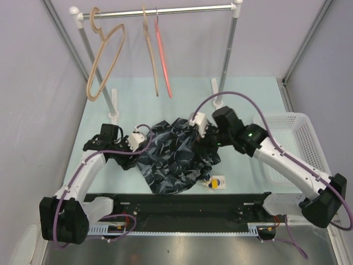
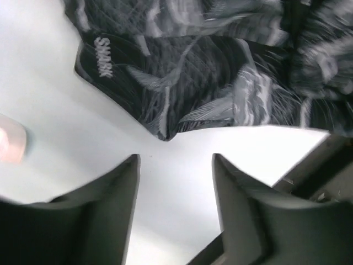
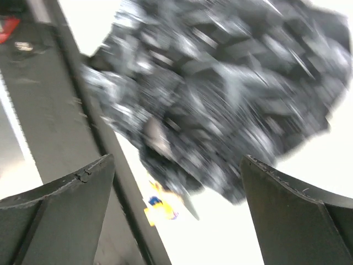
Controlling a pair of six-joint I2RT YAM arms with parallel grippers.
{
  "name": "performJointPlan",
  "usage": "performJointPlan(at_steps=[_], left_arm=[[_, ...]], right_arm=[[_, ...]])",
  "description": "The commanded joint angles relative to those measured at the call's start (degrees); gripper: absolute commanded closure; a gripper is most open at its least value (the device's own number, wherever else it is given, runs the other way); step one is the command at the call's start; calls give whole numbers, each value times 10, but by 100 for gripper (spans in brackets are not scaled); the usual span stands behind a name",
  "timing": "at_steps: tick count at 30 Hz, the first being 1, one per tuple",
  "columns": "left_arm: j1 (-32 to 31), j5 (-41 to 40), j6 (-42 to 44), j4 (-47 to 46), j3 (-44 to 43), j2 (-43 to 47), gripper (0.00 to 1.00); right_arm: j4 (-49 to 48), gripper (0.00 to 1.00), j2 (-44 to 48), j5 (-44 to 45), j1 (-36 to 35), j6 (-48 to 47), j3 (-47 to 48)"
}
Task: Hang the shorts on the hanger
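The dark navy shorts (image 1: 174, 157) with a pale leaf print lie crumpled on the table centre, their yellow-blue tag (image 1: 217, 182) at the near right. The pink-red hanger (image 1: 163, 61) hangs on the rail at the back. My left gripper (image 1: 134, 156) is open and empty at the shorts' left edge. In the left wrist view it (image 2: 175, 160) is over bare table, with the hem (image 2: 220, 72) just ahead. My right gripper (image 1: 204, 144) is open and empty above the shorts' right side. Its view (image 3: 176, 163) shows blurred shorts (image 3: 220, 83) and the tag (image 3: 160, 207).
Two tan wooden hangers (image 1: 105, 55) (image 1: 149, 49) hang on the metal rail (image 1: 165, 11) left of the pink one. A white plastic basket (image 1: 292, 143) stands at the right. A black bar (image 1: 182, 204) runs along the table's near edge.
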State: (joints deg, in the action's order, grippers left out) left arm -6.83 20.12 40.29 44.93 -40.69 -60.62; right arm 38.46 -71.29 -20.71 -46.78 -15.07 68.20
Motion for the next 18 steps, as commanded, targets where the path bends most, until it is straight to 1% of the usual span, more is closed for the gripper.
performJointPlan(at_steps=[1, 2, 3, 5, 6, 7, 8, 9, 12, 14, 15, 17, 18], left_arm=[[-3, 156, 112, 94, -73, -3, 27], [-17, 163, 122, 101, -86, 0, 23], [-53, 161, 124, 105, -89, 4, 22], [-103, 136, 123, 98, -82, 29, 21], [-156, 126, 115, 79, -76, 39, 21], [-186, 107, 101, 65, -67, 47, 19], [-216, 77, 74, 54, -52, 52, 19], [-270, 63, 61, 41, -47, 49, 18], [-332, 55, 5, 10, -48, 11, 19], [-351, 66, -15, -9, -65, -13, 19], [-371, 63, -17, -26, -71, -34, 19], [-399, 68, -7, -38, -89, -57, 19], [-406, 72, -1, -45, -95, -83, 18]], right_arm=[[124, 1, 26, -54, 97, -48, 12], [150, 3, 25, -50, 120, -57, 8], [159, 5, 26, -50, 134, -77, -5], [165, 10, 24, -46, 159, -87, -22], [163, 11, 22, -42, 163, -88, -30], [160, 12, 19, -37, 167, -87, -47], [150, 14, 16, -34, 172, -85, -54], [144, 16, 6, -25, 174, -79, -61], [127, 19, -17, -14, 193, -78, -86], [123, 22, -31, -20, 205, -76, -98], [122, 24, -41, -22, 218, -78, -99], [116, 24, -50, -24, 231, -75, -105], [115, 24, -60, -23, 239, -77, -106]])
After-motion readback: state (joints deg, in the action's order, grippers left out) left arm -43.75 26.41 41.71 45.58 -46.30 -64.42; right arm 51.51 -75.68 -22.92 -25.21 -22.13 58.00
